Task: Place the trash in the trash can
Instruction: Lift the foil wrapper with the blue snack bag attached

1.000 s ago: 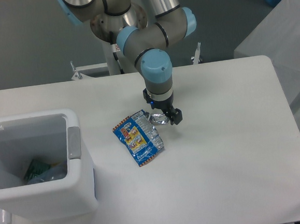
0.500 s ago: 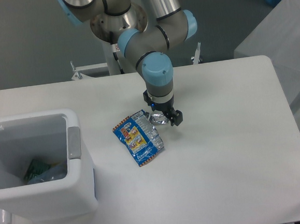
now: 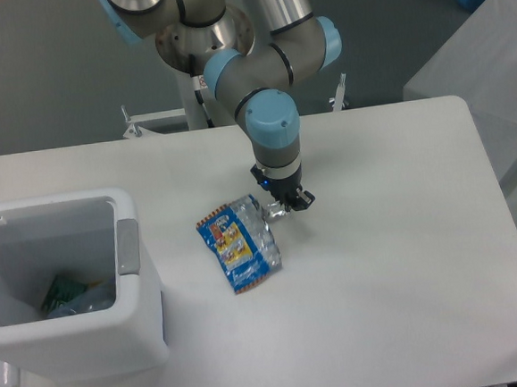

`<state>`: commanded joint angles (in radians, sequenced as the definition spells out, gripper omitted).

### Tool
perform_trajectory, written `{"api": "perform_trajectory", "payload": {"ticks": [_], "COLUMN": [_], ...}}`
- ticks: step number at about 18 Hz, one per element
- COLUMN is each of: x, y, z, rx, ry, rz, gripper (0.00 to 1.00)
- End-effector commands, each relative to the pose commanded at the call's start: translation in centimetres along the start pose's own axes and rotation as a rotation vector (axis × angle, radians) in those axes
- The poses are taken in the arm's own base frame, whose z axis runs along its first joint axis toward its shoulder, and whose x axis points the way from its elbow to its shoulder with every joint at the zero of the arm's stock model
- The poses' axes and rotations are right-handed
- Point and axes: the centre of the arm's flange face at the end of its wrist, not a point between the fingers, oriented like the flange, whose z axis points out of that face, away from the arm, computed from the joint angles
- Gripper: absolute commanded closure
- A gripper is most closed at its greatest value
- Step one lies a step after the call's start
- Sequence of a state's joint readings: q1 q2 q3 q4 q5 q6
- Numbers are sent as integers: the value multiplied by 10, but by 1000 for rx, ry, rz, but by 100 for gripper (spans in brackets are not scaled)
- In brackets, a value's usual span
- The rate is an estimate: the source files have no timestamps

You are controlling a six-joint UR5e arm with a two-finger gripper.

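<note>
On the white table [image 3: 407, 262], mid-scene, the gripper [image 3: 286, 206] sits low, its 2 black fingers pinching the crumpled silver corner of the blue snack wrapper [image 3: 278, 211] just off the surface. Left of the fingers lies the rest of the wrapper [image 3: 241, 243], flat, crinkly, glossy, with a red-yellow print and a broad silvery strip along its right side. The arm [image 3: 264, 94] is smooth grey metal tube with light-blue plastic joint caps, coming down from the far side. At near left stands the trash can [image 3: 91, 337], boxy white plastic, rounded corners, grey latch [image 3: 126, 246] on its right wall, open top. Inside it, greenish and clear scraps, too dim to name.
</note>
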<state>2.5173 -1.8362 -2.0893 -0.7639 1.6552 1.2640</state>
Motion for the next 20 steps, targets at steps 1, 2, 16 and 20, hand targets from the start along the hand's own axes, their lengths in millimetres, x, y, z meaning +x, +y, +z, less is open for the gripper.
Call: {"api": "perform_trajectory", "payload": {"ticks": [1, 2, 16, 20], "x": [-1, -2, -65, -75], "y": [0, -1, -12, -12], "z": [0, -2, -117, -164], "rx": [0, 2, 284, 408], "ry": [-1, -6, -139, -162], "rz": [-5, -7, -295, -446], "gripper": [100, 100, 100, 100]}}
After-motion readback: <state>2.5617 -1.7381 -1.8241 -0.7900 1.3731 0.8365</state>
